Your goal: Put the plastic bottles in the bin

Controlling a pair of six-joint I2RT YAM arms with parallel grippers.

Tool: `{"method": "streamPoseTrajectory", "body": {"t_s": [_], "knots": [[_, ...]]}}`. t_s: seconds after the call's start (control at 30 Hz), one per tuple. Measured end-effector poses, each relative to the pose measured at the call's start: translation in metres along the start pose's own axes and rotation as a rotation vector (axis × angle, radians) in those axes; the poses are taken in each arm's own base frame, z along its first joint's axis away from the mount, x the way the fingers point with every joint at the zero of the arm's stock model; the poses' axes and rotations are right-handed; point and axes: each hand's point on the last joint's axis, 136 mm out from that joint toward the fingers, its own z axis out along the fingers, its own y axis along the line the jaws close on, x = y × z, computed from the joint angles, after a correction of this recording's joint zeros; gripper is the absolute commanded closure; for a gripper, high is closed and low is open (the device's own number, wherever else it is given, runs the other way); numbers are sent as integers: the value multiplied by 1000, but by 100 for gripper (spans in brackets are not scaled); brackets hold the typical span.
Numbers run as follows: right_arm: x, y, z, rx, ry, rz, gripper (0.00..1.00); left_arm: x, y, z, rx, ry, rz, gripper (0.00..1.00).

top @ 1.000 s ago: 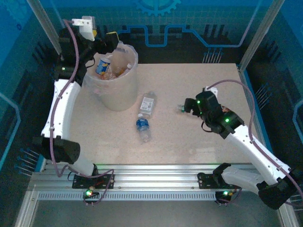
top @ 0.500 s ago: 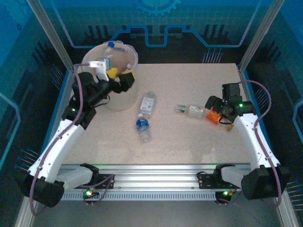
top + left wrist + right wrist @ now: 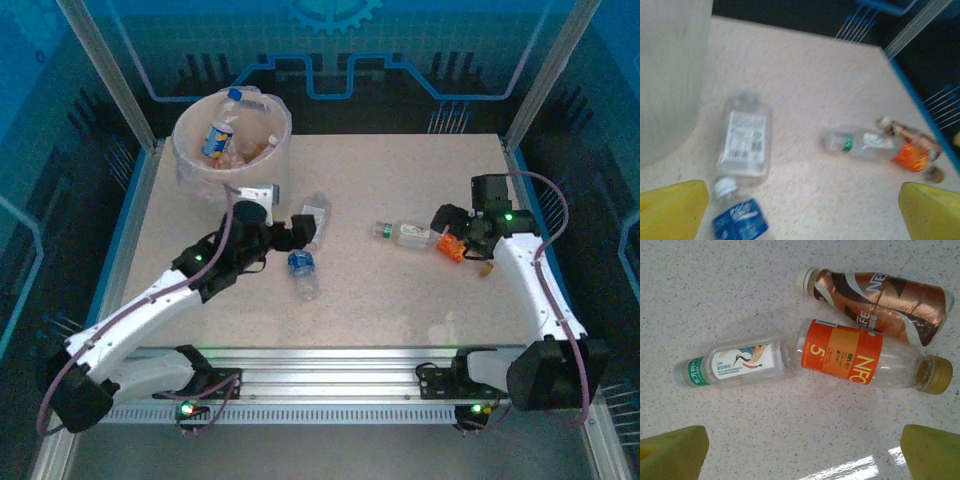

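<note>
Five plastic bottles lie on the speckled beige table (image 3: 400,310). Near the middle is a flat clear bottle with a white label (image 3: 744,137), and a blue-labelled water bottle with a white cap (image 3: 737,220) lies just at its near end. Well apart to the right is a cluster of three. A clear bottle with a green neck band (image 3: 735,365) butts end to end against an orange-labelled clear bottle with a gold cap (image 3: 860,357), and a brown-sleeved coffee bottle (image 3: 880,290) lies just beside that.

The large round translucent bin (image 3: 200,180) stands at the far left corner. It already holds several bottles, among them one with a blue label (image 3: 217,137).

A second ago the left gripper (image 3: 300,232) hung at the bin's rim. It has since swung down and inward and now hovers over the middle pair. Its yellow fingertips (image 3: 670,207) are spread wide with nothing between them.

The right gripper (image 3: 452,228) sat further in a second ago and has drawn back to the right. It hangs above the cluster of three, also spread wide and empty.

This looks like a finished drop-off, with the left arm lining up its next pick. Five bottles remain, so the task seems well along but not done.
</note>
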Motion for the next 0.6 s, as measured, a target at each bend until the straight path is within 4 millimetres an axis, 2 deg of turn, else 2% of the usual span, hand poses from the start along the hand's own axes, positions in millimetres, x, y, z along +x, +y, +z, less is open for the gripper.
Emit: {"method": "streamPoseTrajectory", "body": {"t_s": [0.13, 0.23, 0.43, 0.6], "knots": [[3, 1, 2, -9, 12, 0, 0, 47, 16, 27, -99, 103, -24, 1], [6, 1, 4, -10, 20, 0, 0, 74, 25, 42, -164, 163, -46, 1], [11, 0, 12, -5, 46, 3, 0, 109, 42, 66, -269, 237, -95, 1], [13, 0, 16, -2, 63, 3, 0, 133, 56, 76, -343, 292, -126, 2]]}}
